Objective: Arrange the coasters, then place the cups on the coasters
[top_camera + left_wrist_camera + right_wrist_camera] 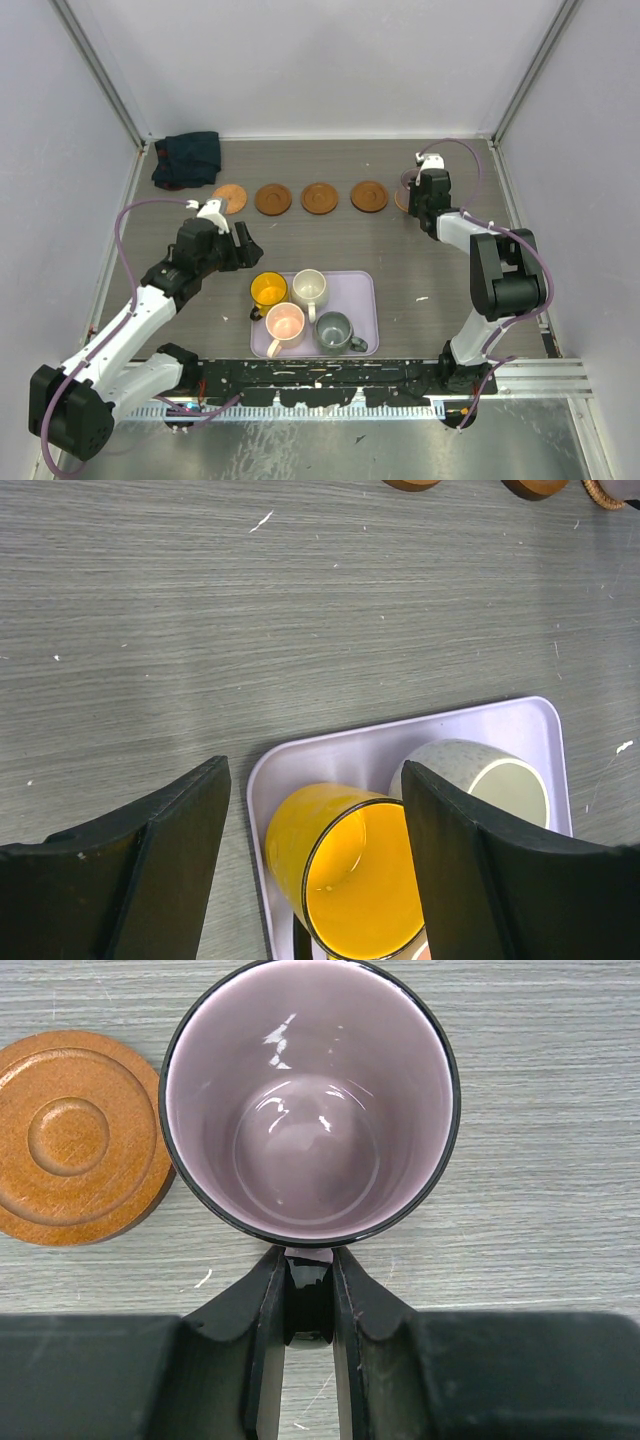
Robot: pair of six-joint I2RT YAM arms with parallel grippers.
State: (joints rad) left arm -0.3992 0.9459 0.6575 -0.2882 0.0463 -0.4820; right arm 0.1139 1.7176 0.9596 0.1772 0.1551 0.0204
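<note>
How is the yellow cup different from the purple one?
The yellow cup sits in the lilac tray among other cups, ungripped. The purple cup stands out by a wooden coaster, its handle pinched by the right pincer. Both are upright and empty.

The left gripper [315,810] is held wide open and tilted downward; the right gripper [308,1280] is clamped on the handle of the purple cup [310,1110].

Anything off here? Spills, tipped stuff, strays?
Nothing spilled or tipped. One stray: a crumpled dark cloth in the back-left corner, close beside the leftmost coaster. A few white flecks lie on the table, one right of the tray.
</note>
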